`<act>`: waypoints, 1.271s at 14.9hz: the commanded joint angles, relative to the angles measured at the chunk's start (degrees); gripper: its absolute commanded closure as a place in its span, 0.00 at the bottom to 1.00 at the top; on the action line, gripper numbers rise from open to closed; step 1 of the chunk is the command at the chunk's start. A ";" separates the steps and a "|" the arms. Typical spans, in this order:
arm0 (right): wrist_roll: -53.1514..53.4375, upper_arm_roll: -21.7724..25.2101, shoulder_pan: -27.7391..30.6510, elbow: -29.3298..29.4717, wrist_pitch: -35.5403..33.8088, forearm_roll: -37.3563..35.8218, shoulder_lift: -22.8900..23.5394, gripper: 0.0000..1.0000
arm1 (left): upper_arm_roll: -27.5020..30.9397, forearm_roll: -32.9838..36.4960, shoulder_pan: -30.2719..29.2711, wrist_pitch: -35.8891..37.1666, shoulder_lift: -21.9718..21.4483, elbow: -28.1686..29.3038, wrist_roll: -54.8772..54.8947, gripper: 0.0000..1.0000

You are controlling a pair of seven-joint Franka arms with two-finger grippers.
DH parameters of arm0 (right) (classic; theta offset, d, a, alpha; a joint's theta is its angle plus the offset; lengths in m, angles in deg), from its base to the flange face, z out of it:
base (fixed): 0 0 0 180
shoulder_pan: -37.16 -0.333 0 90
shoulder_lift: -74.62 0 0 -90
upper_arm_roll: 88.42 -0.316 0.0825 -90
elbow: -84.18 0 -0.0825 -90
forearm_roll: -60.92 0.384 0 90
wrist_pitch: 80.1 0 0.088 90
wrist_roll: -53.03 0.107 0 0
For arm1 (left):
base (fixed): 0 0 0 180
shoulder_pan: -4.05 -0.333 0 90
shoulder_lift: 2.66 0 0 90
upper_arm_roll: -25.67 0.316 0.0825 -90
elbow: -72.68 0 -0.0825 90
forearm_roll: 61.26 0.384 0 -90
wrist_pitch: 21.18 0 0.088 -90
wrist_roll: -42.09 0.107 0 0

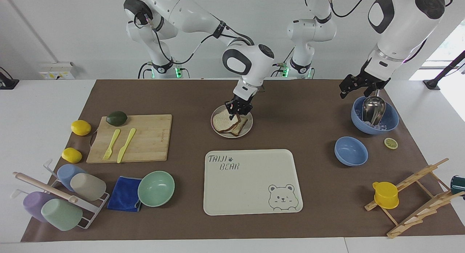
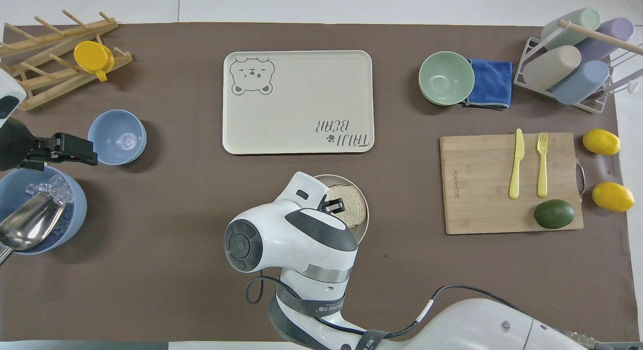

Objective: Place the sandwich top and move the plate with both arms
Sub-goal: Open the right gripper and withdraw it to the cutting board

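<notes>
Bread, a square slice of pale speckled wholemeal with a brown crust [image 1: 222,120], now lies almost flat on the small round cream-white plate [image 1: 248,128], on top of the other slices there. I take this slice for the sandwich top. The right pincer [image 1: 235,114] is closed on the edge of this slice that is toward the left arm's end of the tabletop, and it is low over the plate. In the overhead view the right arm's big white wrist covers a part of the plate, so only the slice and a piece of the rim can be seen.

The plate stands on the brown mat, nearer to the robots than the large rectangular cream tray with a bear drawing [image 1: 250,195]. The tray carries nothing.

The left pincer [image 1: 354,86] hangs open over the deep blue bowl with ice and a metal scoop [image 1: 390,119], toward the left arm's end of the tabletop, well apart from the plate. This arm waits.

In my judgement the first part is nearly done: the top is on the sandwich but not yet released. What is left is to let go of the bread, to bring the left arm to the plate, and to move the plate with both arms, maybe to the tray.
</notes>
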 commanded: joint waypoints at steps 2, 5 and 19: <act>1.62 -0.82 1.42 -0.84 3.70 -0.39 0.79 0.64 | 0.04 -0.03 -0.06 -0.43 -0.21 -0.11 -0.05 0.00; 1.53 -0.82 2.38 -0.76 7.30 1.88 1.23 0.00 | 0.04 -0.03 -0.06 -0.43 -0.21 -0.11 -0.04 0.00; -19.95 18.12 11.35 17.34 -8.48 36.31 -13.52 0.00 | 0.04 -0.11 -0.15 -0.60 -0.21 0.07 -0.13 0.00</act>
